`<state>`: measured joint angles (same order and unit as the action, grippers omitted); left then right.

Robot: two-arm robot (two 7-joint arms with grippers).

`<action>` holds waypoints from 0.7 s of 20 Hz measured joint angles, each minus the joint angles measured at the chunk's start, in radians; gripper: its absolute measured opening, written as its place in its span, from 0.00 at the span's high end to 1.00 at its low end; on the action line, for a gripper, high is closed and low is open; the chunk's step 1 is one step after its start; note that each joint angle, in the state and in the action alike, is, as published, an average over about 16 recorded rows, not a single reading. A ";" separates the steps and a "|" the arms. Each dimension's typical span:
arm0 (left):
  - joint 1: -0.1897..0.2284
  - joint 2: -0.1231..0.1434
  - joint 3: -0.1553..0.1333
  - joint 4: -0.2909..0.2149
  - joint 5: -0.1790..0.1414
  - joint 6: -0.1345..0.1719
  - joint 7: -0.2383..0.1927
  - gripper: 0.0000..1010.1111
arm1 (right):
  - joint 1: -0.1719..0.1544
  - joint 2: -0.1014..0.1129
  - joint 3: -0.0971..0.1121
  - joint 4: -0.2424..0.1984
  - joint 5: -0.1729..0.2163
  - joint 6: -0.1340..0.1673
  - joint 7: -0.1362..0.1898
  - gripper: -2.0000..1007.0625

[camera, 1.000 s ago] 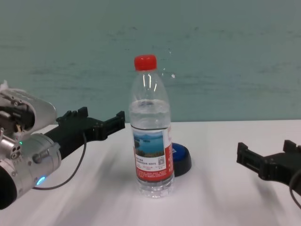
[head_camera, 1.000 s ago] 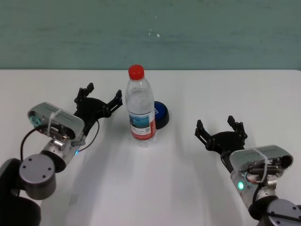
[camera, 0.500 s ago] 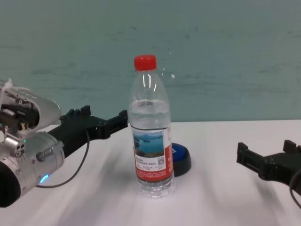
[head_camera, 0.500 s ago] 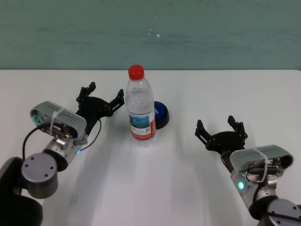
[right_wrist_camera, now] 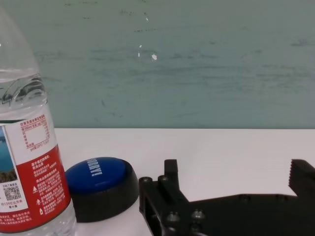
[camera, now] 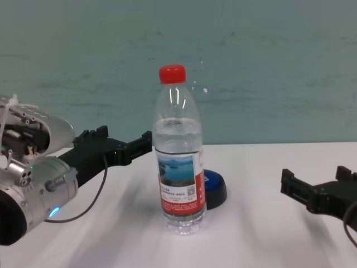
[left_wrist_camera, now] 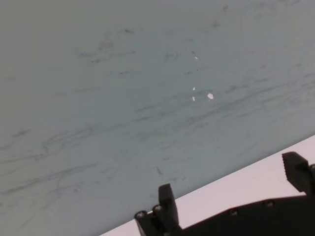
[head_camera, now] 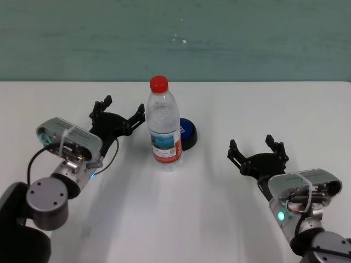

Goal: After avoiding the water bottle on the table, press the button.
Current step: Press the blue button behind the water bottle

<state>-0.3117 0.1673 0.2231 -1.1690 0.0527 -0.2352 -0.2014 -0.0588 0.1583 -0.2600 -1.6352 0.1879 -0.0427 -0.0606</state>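
Nudging forward slightly, apparently: left end effector (head_camera: 119,113)

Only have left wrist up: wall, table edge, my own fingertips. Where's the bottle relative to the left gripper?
Observer: The water bottle stands upright just right of the open left gripper. The head view shows a small gap at the nearer fingertip.
Operator: Button?
Observer: The button sits on the table behind the bottle, on its right side, partly hidden by it in the head view.
Operator: Right arm?
Observer: The right gripper is open, off to the bottle's right. Its wrist view shows the button unblocked.
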 joint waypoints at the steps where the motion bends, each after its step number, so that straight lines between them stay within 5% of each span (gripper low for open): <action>1: -0.001 0.000 0.000 0.001 0.000 0.000 0.000 0.00 | 0.000 0.000 0.000 0.000 0.000 0.000 0.000 0.00; 14: -0.010 -0.005 -0.001 0.022 0.007 -0.007 0.007 0.00 | 0.000 0.000 0.000 0.000 0.000 0.000 0.000 0.00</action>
<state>-0.3218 0.1623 0.2218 -1.1473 0.0593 -0.2418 -0.1947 -0.0588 0.1583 -0.2600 -1.6352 0.1879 -0.0427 -0.0606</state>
